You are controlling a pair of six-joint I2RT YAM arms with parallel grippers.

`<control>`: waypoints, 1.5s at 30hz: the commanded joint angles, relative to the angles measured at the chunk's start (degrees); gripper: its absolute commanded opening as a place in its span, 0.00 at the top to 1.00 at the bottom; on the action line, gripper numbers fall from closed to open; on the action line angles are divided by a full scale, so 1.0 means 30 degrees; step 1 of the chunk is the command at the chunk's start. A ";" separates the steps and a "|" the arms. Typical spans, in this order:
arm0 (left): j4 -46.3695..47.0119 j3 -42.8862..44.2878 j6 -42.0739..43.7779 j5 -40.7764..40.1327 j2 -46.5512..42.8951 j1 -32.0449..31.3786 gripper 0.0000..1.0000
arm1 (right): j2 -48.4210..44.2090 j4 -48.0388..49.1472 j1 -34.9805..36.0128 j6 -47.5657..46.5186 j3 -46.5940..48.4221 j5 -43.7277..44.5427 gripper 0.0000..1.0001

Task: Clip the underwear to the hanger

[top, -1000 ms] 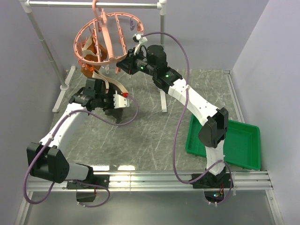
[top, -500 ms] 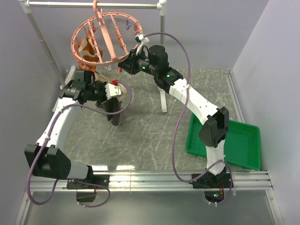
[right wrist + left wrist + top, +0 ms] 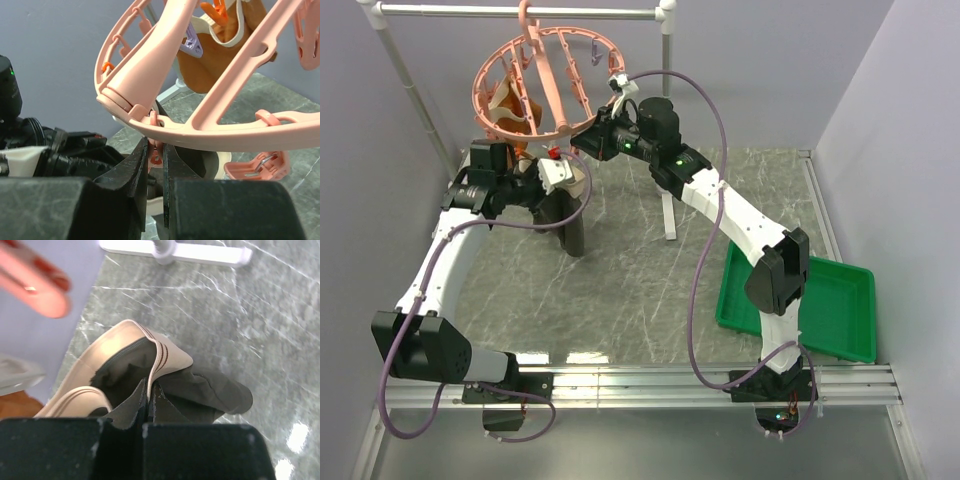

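The underwear (image 3: 205,390), dark olive-brown with a tan waistband (image 3: 112,347), hangs from my left gripper (image 3: 150,390), which is shut on the waistband edge. In the top view the left gripper (image 3: 570,185) holds the underwear (image 3: 570,220) just below the near rim of the hanger (image 3: 535,85), a salmon-pink ring on the rack bar. My right gripper (image 3: 582,142) reaches under that rim. In the right wrist view its jaws (image 3: 156,155) are shut on a small pink clip (image 3: 156,150) hanging from the hanger rim (image 3: 215,132), with the dark cloth just behind.
A smaller orange-brown garment (image 3: 510,112) is clipped inside the ring. The white pipe rack (image 3: 520,10) has a post (image 3: 667,195) and feet on the marble table. A green tray (image 3: 805,300) lies at the right. Walls stand close at left and back.
My left arm has lifted the underwear up and back toward the hanger's near rim. The ring has swung slightly while the right gripper kept its hold on the clip.
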 commanded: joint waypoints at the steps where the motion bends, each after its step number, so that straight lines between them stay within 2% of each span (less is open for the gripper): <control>1: 0.1779 0.0667 -0.1465 0.0398 -0.0738 0.0183 1.00 | -0.1416 0.0710 -0.0097 0.0149 -0.0145 -0.0417 1.00; 12: 0.3184 0.1575 -0.3048 0.0016 -0.0181 0.0447 1.00 | -0.1357 0.0710 -0.0038 0.0325 -0.0175 -0.0566 1.00; 22: 0.2864 0.1575 -0.2523 0.0191 -0.0093 0.0418 1.00 | -0.1094 0.0330 0.0167 0.0267 0.0264 0.0167 1.00; 45: 0.4357 0.0842 -0.2257 -0.2474 -0.0210 -0.1194 1.00 | -0.0449 -0.1545 0.0606 0.0180 0.1144 0.1778 1.00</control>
